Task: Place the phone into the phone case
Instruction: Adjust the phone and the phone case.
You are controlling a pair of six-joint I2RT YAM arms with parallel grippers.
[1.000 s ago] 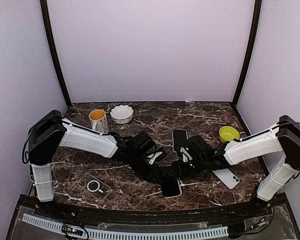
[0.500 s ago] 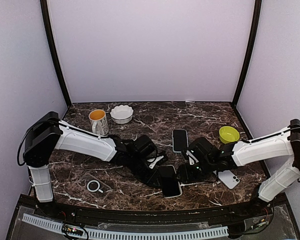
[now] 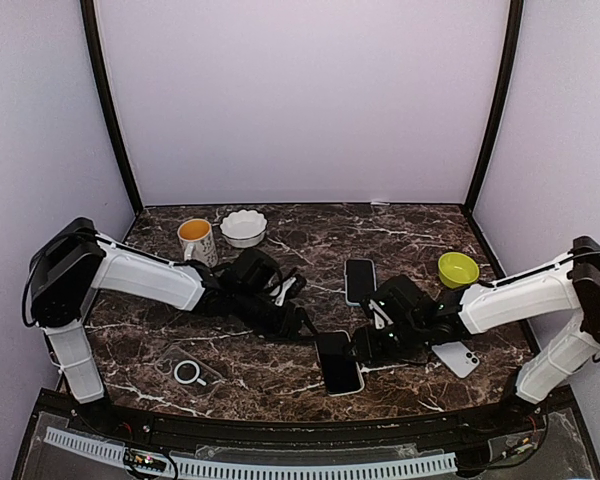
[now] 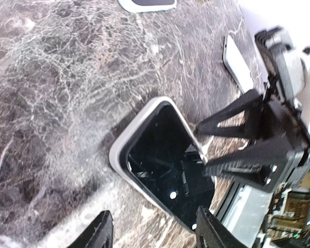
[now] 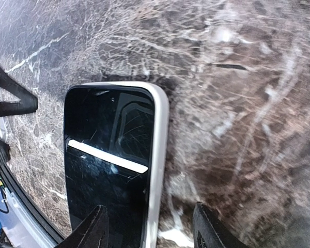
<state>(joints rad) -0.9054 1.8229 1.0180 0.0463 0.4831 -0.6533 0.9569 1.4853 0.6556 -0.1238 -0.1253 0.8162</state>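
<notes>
Noted phone (image 3: 338, 362) flat on surface (image 3: 420, 225); found left tool (image 4: 154, 227) wide, empty; right tool (image 5: 150, 217) wide over phone edge; spotted clear phone case (image 3: 188, 372) overhead only.

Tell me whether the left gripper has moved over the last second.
Yes. The left gripper has drawn away from the phone, up and left in the top view, toward the mug.

You get soft, even light overhead. The glossy black phone (image 5: 111, 191) mirrors a white glare streak; wrist views blur.
</notes>
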